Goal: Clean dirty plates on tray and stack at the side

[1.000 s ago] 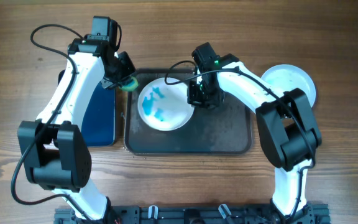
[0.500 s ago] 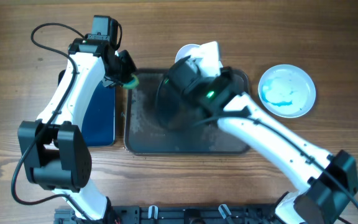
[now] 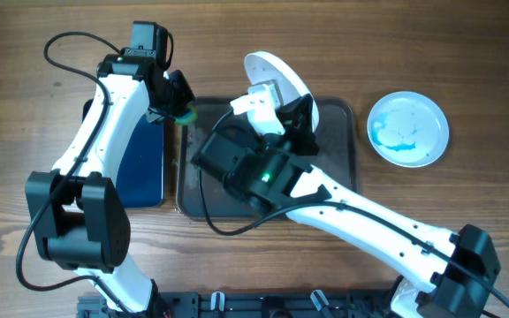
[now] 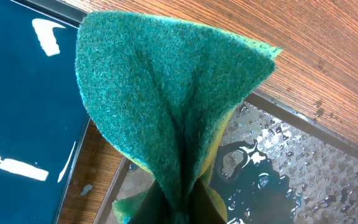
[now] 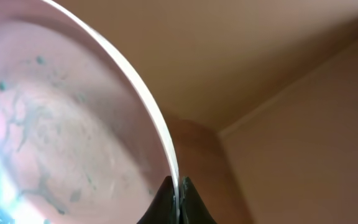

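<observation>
Raised off the dark grey rectangular tray [image 3: 338, 132], the smeared round white plate [image 3: 277, 75] now tilts at upper centre, rim pinched by right fingers [image 5: 164, 206]; left fingers [image 3: 177, 95] clamp a green sponge [image 4: 166, 112]; wiping next: bring them together.

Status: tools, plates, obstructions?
Left tool shut on green sponge, at tray's far-left corner. Right tool shut on smeared plate's rim, held tilted above tray. Second smeared plate on tabletop, right of tray. Nothing blocking.
</observation>
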Tool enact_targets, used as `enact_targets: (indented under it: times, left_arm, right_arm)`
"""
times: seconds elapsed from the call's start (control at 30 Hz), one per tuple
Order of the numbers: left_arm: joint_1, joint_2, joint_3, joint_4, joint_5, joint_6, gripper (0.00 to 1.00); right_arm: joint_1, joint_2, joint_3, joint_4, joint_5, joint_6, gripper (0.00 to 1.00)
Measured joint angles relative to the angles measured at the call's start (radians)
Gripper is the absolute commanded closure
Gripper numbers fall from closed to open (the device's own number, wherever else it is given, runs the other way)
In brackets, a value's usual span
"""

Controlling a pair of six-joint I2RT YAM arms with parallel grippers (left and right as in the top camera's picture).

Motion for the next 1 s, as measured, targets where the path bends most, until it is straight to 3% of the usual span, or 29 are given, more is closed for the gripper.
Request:
enact_targets:
  times: [0.1,0.17,0.3,0.43,0.5,0.53,0.57,0.6,0.67,0.83,1.0]
  left_arm:
    - [0.000,0.000,0.000,-0.002,0.000,0.000,0.96]
    - [0.000,0.000,0.000,-0.008,0.000,0.000,0.96]
    - [0.000,0.000,0.000,-0.010,0.000,0.000,0.96]
    - [0.000,0.000,0.000,-0.011,0.000,0.000,0.96]
    - [0.000,0.000,0.000,-0.012,0.000,0.000,0.96]
    - [0.000,0.000,0.000,-0.012,0.000,0.000,0.96]
    - [0.000,0.000,0.000,-0.012,0.000,0.000,0.96]
    - [0.000,0.000,0.000,-0.012,0.000,0.000,0.96]
    - [0.000,0.000,0.000,-0.011,0.000,0.000,0.96]
    - [0.000,0.000,0.000,-0.012,0.000,0.000,0.96]
    - [0.000,0.000,0.000,-0.012,0.000,0.000,0.96]
  right_arm:
    - [-0.090,-0.001,0.000,0.015,-0.269,0.041,0.96]
    - [-0.208,0.000,-0.001,0.054,-0.571,0.071,0.96]
    - [-0.407,0.031,-0.001,0.088,-0.996,0.111,0.96]
    - [-0.451,0.180,-0.001,0.102,-1.310,0.168,0.96]
    - [-0.447,0.240,-0.001,0.102,-1.394,0.179,0.95]
    - [-0.446,0.264,-0.002,0.102,-1.429,0.180,0.89]
    - [-0.446,0.282,-0.002,0.101,-1.455,0.179,0.78]
    - [-0.446,0.293,-0.003,0.102,-1.477,0.169,0.61]
    - [-0.447,0.293,-0.003,0.105,-1.503,0.126,0.46]
    - [-0.480,0.295,-0.003,0.136,-1.547,-0.086,0.46]
    - [-0.549,0.377,0.039,0.166,-1.579,-0.256,0.60]
